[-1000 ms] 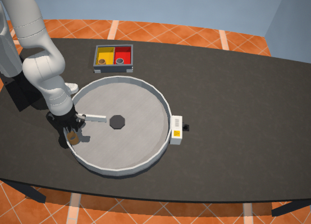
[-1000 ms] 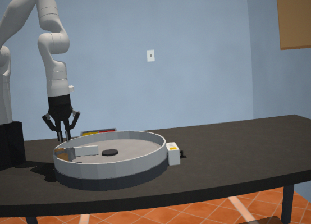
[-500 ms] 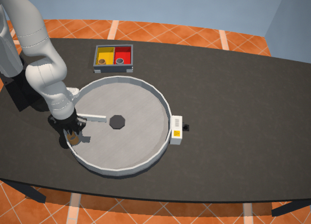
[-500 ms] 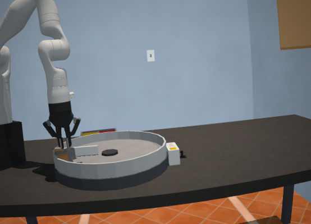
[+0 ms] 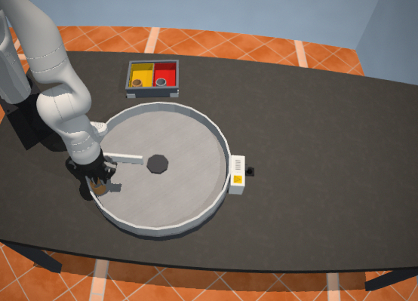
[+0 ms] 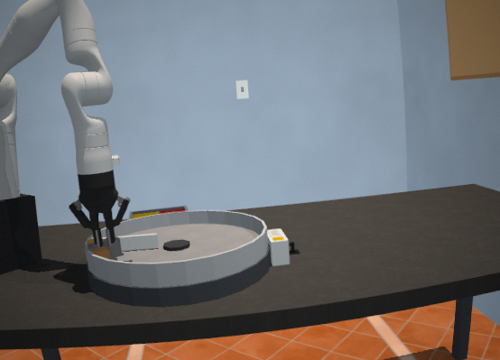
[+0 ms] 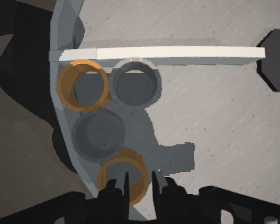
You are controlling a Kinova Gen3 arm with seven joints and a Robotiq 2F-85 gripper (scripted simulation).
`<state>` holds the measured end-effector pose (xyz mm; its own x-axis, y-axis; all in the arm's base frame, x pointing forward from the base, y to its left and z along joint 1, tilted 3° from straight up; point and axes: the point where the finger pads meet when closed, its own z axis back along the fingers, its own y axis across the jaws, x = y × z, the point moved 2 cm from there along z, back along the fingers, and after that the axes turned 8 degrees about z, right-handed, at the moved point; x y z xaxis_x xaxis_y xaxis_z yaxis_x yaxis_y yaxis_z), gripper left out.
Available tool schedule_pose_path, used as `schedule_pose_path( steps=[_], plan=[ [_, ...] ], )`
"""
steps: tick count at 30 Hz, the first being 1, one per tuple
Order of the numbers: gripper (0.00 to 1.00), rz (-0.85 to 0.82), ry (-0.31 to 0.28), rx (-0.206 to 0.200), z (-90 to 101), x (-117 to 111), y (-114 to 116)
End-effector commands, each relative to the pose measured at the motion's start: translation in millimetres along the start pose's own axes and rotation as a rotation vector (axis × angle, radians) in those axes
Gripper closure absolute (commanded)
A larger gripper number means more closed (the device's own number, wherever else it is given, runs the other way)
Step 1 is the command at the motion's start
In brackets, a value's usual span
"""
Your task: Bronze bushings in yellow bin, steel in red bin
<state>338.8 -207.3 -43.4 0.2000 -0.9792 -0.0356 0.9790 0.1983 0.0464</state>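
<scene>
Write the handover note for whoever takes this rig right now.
Gripper: narrowly open, holding nothing, lowered onto the nearest bronze bushing at the turntable's edge, fingers astride its wall.
On the turntable, bunched by the white bar: that one, a second bronze bushing, two steel bushings.
Done: one bronze piece in the yellow bin, one steel piece in the red bin.
Left: four bushings.
</scene>
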Motion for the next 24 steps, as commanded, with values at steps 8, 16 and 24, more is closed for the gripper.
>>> schedule_pose_path(
  steps=[8,16,24],
  plan=[
    [0.82,0.0,-0.001,0.001,-6.3,0,0],
    [0.82,0.0,-0.001,0.001,-13.2,0,0],
    [0.82,0.0,-0.001,0.001,-17.3,0,0]
  ],
)
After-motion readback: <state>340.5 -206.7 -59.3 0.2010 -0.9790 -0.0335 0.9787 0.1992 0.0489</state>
